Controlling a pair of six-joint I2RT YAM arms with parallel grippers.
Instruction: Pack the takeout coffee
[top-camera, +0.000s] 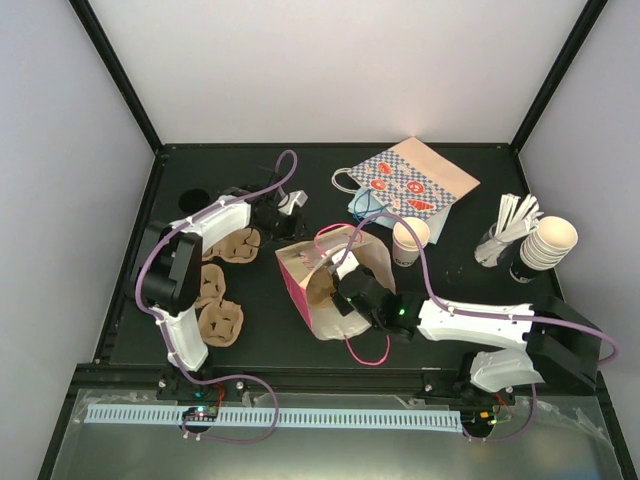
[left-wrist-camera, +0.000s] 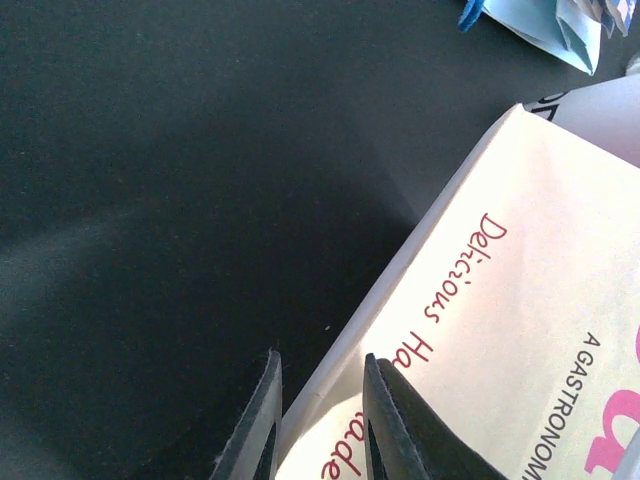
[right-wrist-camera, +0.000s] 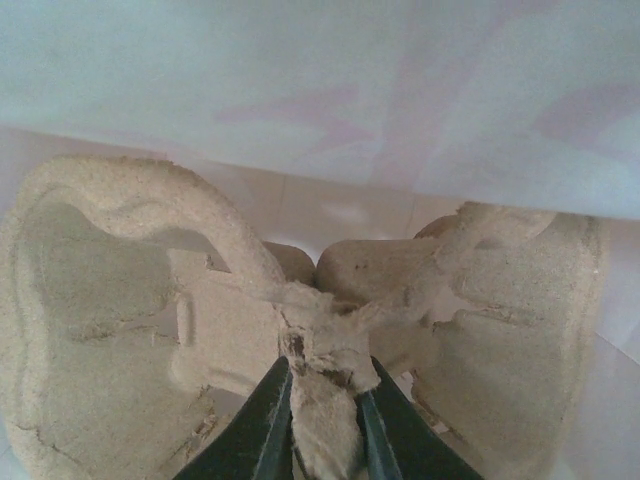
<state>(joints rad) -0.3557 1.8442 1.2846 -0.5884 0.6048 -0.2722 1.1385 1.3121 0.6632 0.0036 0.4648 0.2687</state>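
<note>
Takeout coffee stands upright on the black table, at about 2 o'clock from the pink bag and outside it. It sits just beside the near edge of a patterned paper bag that lies flat. It is a small white paper cup with dark print on its side. Its mouth is uncovered and shows a cream inside. It is much shorter than the pink bag, and neither gripper touches it.

The pink bag lies tilted at the table's middle with its mouth open, and it holds a pulp carrier. The right gripper reaches into the bag, its fingers pinched tight on the carrier's torn middle tab. Pale bag wall fills the view behind the carrier.

At 11 o'clock from the bag is the left gripper. In the left wrist view its fingers stand a narrow gap apart, with the bag's white printed edge showing between them. Whether they press on that edge cannot be told.

At 3 o'clock from the coffee, a stack of nested cream cups stands upright. Beside it, a small dark container holds white sticks. More pulp carriers lie loose at 9 o'clock from the pink bag.
</note>
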